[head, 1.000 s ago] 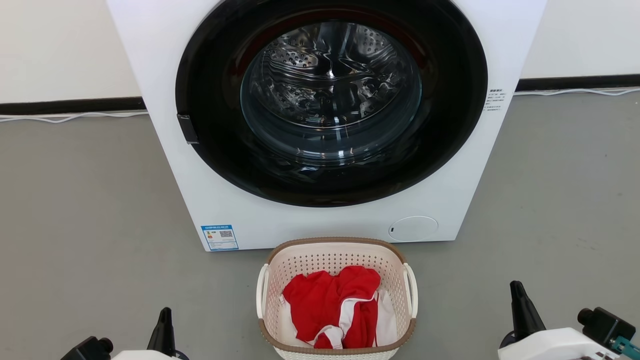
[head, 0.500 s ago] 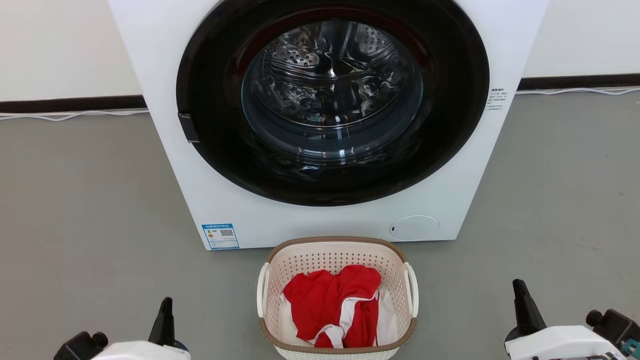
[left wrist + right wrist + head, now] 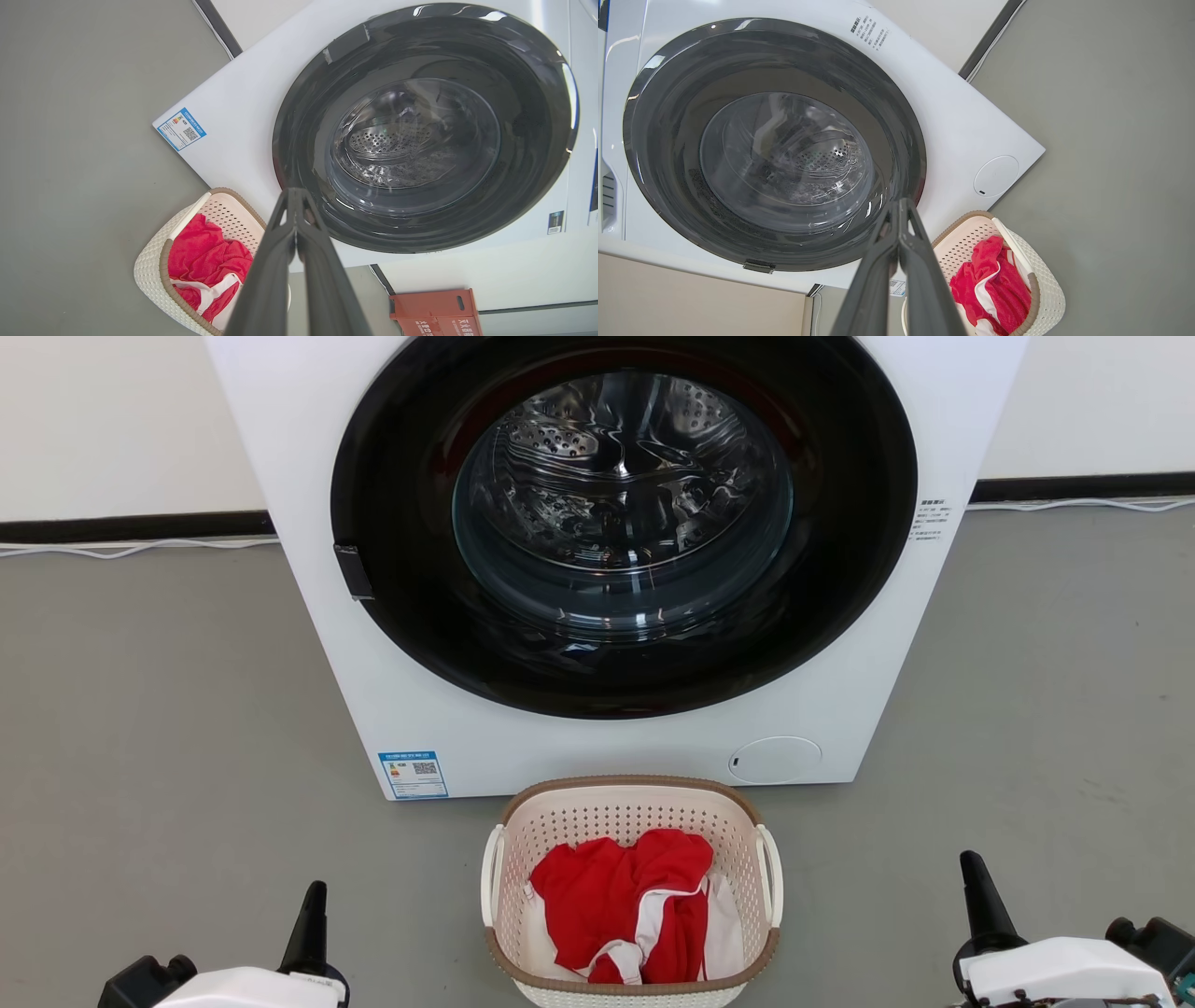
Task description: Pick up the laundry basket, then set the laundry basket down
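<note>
Both pincers are pressed together, pinching nothing. Over the last second both pincers have crept a little by about the same amount, while the view itself has drifted slightly. Neither touches the laundry basket (image 3: 616, 821), which stands unmoved on the floor between them, well apart from each, with red clothing (image 3: 607, 896) inside. That fits a basket awaiting its lift or one already set down. The grey floor (image 3: 168, 709) looks smooth. The washing machine (image 3: 392, 728) stands just behind the basket, against a white wall (image 3: 112, 420).
</note>
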Motion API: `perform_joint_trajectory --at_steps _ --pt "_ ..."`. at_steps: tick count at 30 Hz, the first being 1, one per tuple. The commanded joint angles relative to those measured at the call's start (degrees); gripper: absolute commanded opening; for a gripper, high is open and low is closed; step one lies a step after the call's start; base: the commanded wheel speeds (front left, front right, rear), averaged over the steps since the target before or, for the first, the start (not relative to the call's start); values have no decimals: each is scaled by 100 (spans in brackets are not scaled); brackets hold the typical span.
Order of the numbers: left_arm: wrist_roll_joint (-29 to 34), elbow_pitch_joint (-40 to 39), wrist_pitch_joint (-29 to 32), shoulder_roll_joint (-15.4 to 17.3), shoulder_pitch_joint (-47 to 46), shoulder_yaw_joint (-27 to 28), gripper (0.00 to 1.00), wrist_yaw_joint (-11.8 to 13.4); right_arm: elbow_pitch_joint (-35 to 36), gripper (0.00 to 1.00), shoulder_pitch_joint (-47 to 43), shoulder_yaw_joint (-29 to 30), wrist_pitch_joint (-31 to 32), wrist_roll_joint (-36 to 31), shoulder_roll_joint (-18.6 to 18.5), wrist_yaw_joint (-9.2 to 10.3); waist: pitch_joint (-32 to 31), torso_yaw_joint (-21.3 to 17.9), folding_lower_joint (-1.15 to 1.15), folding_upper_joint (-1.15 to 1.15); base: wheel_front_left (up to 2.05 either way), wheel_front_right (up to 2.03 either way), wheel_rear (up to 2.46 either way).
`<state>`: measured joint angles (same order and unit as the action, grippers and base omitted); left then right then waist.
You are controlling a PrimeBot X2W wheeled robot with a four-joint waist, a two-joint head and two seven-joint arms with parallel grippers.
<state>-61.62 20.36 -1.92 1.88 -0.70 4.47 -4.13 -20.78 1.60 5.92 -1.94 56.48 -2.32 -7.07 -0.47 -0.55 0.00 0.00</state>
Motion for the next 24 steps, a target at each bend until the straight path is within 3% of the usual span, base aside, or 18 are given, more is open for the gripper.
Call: perform_joint_trajectory --at_steps 1,24 --pt "-169 -194 41 64 -337 118 0 -66 207 0 332 -44 53 188 -44 -26 2 1 0 0 0 0 0" --pt "-1507 -396 412 80 -436 159 0 -191 424 0 391 4 419 1757 -49 -34 31 26 0 0 0 0 0"
